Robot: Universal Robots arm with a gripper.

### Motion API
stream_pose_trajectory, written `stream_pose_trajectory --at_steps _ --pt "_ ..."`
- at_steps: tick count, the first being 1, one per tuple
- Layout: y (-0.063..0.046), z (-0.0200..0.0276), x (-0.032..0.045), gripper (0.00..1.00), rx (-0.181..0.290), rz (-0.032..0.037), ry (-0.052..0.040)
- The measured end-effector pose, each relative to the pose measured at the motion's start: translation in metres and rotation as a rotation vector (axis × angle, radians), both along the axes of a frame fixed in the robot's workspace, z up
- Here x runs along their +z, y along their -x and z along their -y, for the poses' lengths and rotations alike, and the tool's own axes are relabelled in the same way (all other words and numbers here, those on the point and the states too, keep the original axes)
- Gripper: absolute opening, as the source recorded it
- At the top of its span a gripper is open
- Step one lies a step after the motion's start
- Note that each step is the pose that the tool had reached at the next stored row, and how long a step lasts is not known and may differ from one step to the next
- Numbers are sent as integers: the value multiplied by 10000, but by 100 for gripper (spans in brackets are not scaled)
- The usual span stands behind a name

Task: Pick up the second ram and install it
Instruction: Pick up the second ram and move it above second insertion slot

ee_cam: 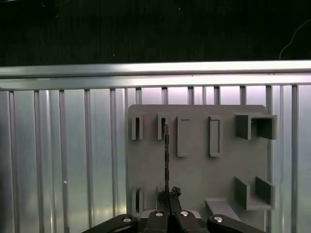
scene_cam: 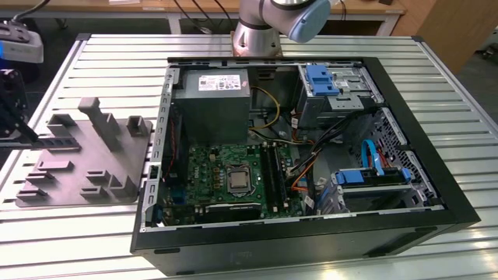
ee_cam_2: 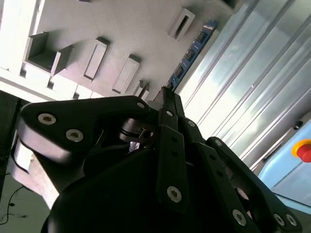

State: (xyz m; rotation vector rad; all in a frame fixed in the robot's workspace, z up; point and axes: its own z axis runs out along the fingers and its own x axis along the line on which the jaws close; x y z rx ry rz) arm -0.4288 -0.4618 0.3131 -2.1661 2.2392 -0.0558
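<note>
- Ribbed metal table (scene_cam: 93, 52) carries everything, with dark floor beyond its edge.
- The second memory stick (ee_cam: 166, 155) shows edge-on in the first wrist view as a thin dark bar over the grey plate (ee_cam: 204, 174). In the second wrist view its broad face is blue-green with dark chips.
- The gripper (ee_cam: 169, 194) has its fingers drawn narrow and closed on one end of the stick. I cannot tell whether the stick is clear of the plate's slots.
- The stick is probably light, stiff and brittle, so a twist could crack it. The best hold is on the bare board edges near an end, away from the chips and the contact strip.
- The plate lies at the exterior view's left, just beside the open computer case (scene_cam: 311, 242).
- Inside the case, the green motherboard (scene_cam: 210, 169) sits in the lower middle of the exterior view, with long black slots beside the processor socket.
- A white label (scene_cam: 221, 83) sits on the power supply (scene_cam: 210, 116); its print is too small to read. No print on the stick is legible.
</note>
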Motion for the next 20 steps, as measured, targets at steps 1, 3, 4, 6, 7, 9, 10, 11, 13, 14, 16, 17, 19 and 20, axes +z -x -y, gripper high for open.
stream_pose_trajectory --at_steps 1,3,4,6,7,9,10,11,13,14,16,17,19,20 --pt "0 0 39 11 0 0 0" --pt "0 0 114 11 0 -2 1" --pt "0 0 151 11 0 -1 1" --pt "0 0 221 11 0 -1 1" --pt "0 0 251 11 0 0 1" --pt "0 0 315 11 0 0 1" --pt "0 0 349 11 0 0 1" --pt "0 0 382 11 0 0 0" --pt "0 0 446 11 0 0 0" --pt "0 0 473 11 1 -1 1" --pt "0 0 507 11 0 -1 1" --pt "0 0 526 11 0 0 0" --pt "0 0 574 11 0 0 0" --pt "0 0 601 11 0 -1 1"
